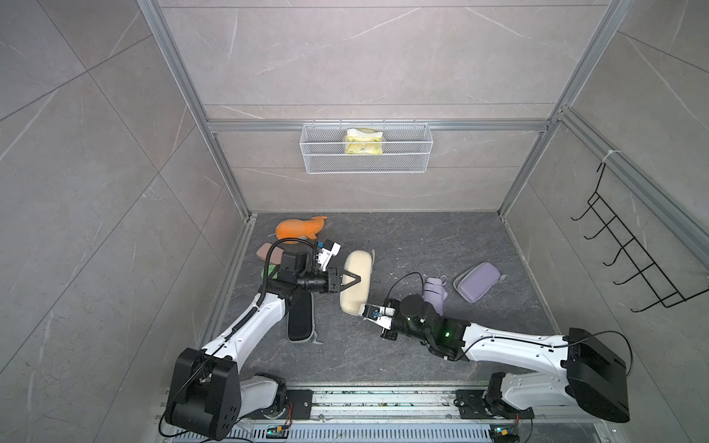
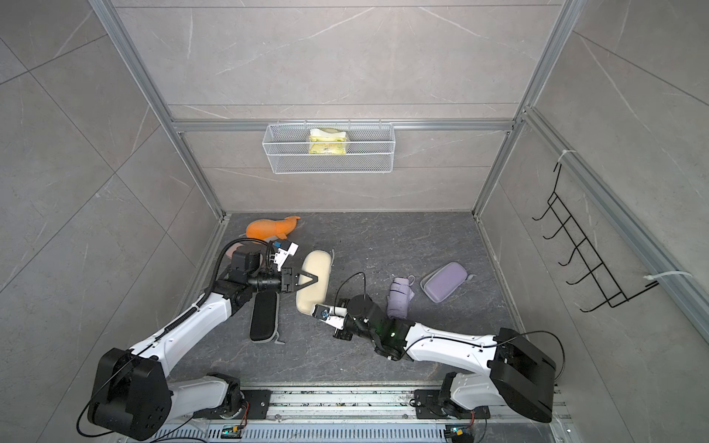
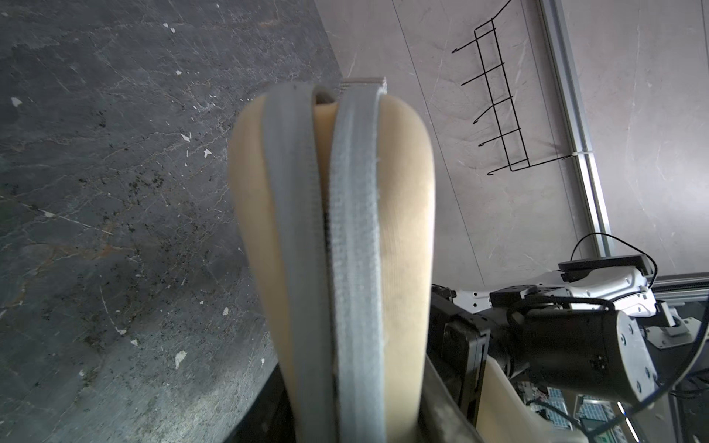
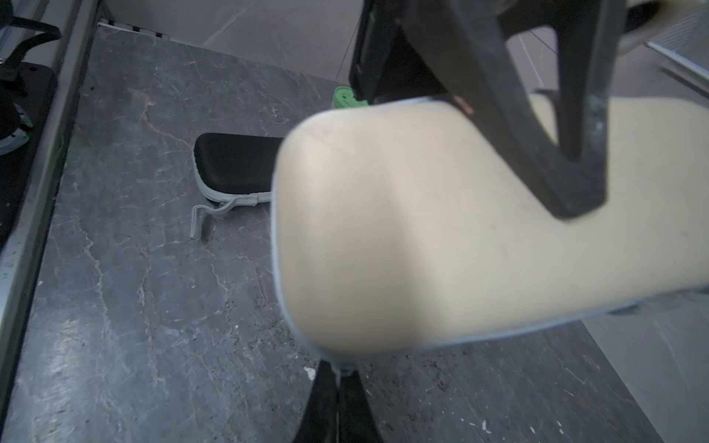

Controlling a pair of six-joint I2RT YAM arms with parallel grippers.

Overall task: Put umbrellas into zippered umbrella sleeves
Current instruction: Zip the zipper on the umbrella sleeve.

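Note:
The cream sleeve [image 1: 356, 282] is held above the floor, and my left gripper [image 1: 351, 280] is shut across its middle. In the left wrist view its grey zip edging [image 3: 356, 245] gapes at the far end, with something beige inside the gap. My right gripper [image 4: 339, 374] is shut at the sleeve's near end, tips pinching a small grey bit of the zip edge. A lavender umbrella [image 1: 435, 291] lies by the right arm, next to the closed lavender sleeve [image 1: 475, 280]. The black sleeve [image 1: 301, 318] lies shut under the left arm.
An orange plush whale [image 1: 299, 228] and a pink case [image 1: 268, 251] sit at the back left, near a green object [image 4: 347, 97]. A white wire basket [image 1: 366, 149] hangs on the back wall. A black hook rack [image 1: 629, 249] hangs on the right wall.

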